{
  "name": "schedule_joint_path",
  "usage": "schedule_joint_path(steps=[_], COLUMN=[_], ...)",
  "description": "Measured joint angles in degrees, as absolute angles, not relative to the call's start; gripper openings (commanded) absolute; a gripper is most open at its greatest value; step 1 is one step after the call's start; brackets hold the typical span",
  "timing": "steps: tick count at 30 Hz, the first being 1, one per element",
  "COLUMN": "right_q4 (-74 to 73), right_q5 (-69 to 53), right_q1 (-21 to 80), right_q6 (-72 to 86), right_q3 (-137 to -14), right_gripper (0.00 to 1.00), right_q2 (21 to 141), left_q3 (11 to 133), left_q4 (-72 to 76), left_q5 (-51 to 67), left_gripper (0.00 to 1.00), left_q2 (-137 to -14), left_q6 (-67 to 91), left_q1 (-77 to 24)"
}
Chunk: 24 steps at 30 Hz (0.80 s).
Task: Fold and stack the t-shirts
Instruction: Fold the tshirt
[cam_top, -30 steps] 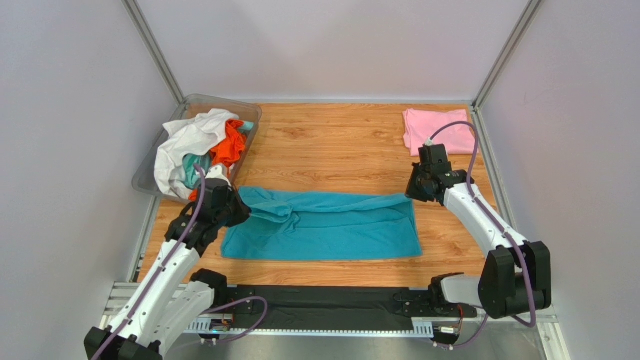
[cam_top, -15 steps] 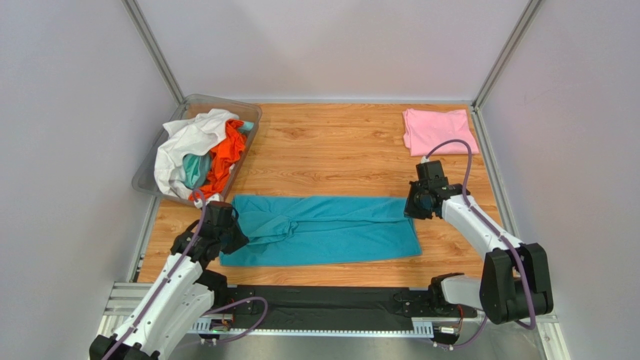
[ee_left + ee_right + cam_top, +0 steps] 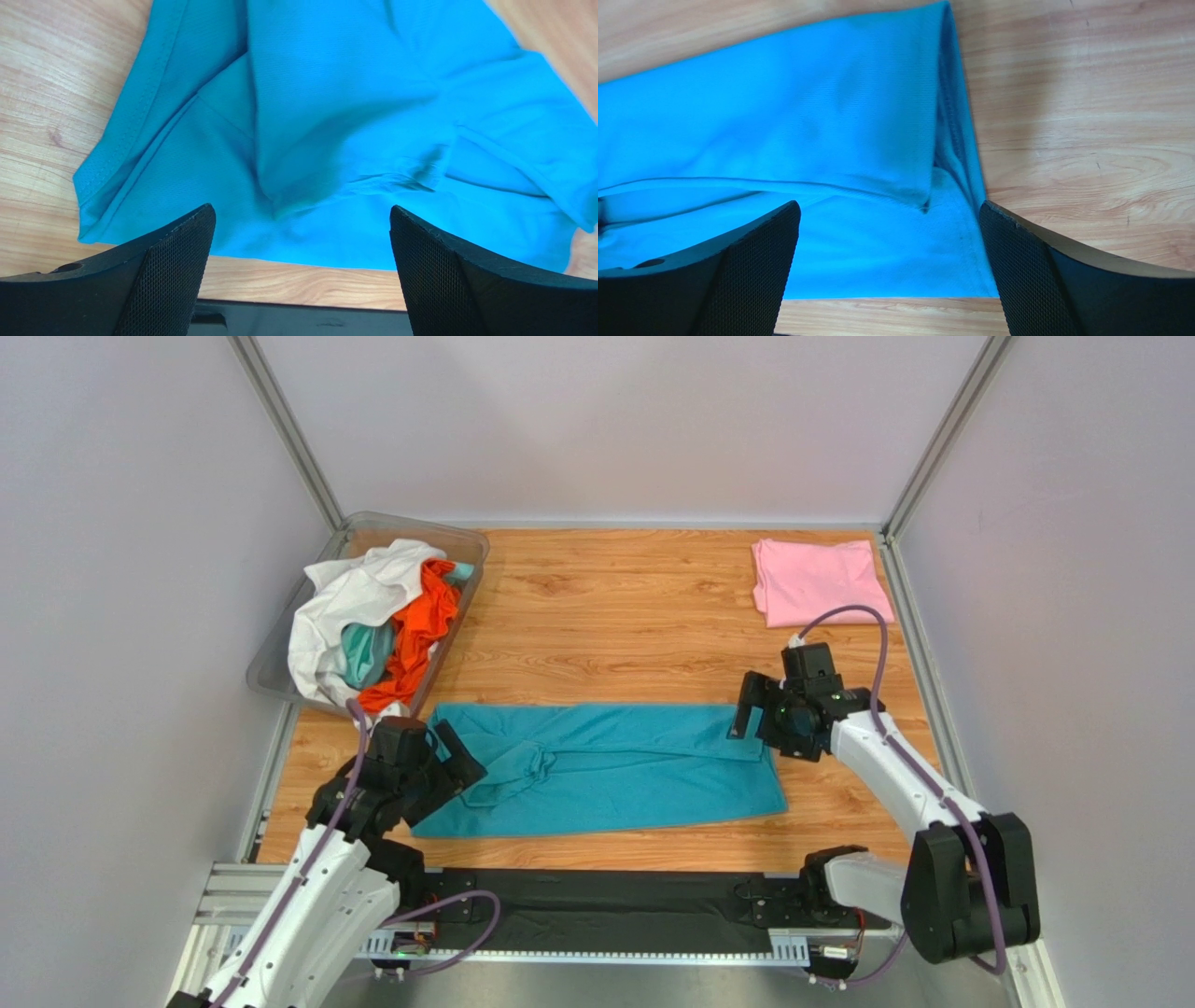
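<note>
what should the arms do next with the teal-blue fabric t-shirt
Probably lower the right gripper onto the teal-blue fabric t-shirt's right end and pinch it, ready to fold crosswise. Both it and the left gripper are open and empty, and the shirt lies as a long folded band.

Teal-blue shirt [image 3: 603,767], middle of frame: plain, one colour.
Pink shirt [image 3: 818,577], upper right: pale, plain.
Pile at upper left: white shirt [image 3: 351,588], orange shirt [image 3: 421,623], light aqua shirt [image 3: 365,651].
Table [image 3: 631,609]: light brown wood with darker grain lines.
Left arm [image 3: 302,896], right arm [image 3: 884,756]: white with black joints.
Cable [image 3: 845,611]: purple.
Left gripper [image 3: 300,213], right gripper [image 3: 889,206]: black with tiny dot mesh.
</note>
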<state>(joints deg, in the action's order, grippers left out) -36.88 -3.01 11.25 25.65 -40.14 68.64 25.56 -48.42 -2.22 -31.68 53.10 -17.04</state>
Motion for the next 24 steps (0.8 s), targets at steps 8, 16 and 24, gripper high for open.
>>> schedule_joint_path(steps=[8,16,24], right_q4=[-36.58,-31.73,-28.29], right_q5=[-9.45,-14.66,-15.38], right_q1=[11.53,16.14,16.80], right_q6=[25.43,26.22,27.53], right_q3=[-44.64,-45.69,-46.83], right_gripper=[1.00,1.00,1.00], right_q2=[63.00,76.03,87.05], left_q3=[33.95,33.74,29.10], left_q4=[-45.10,-34.13,-29.30], left_q5=[0.19,7.70,9.02], left_gripper=[1.00,1.00,1.00], left_q2=[-36.58,-52.25,-61.80], left_q6=[50.96,49.71,49.12], left_q1=[-17.04,-19.07,-20.21])
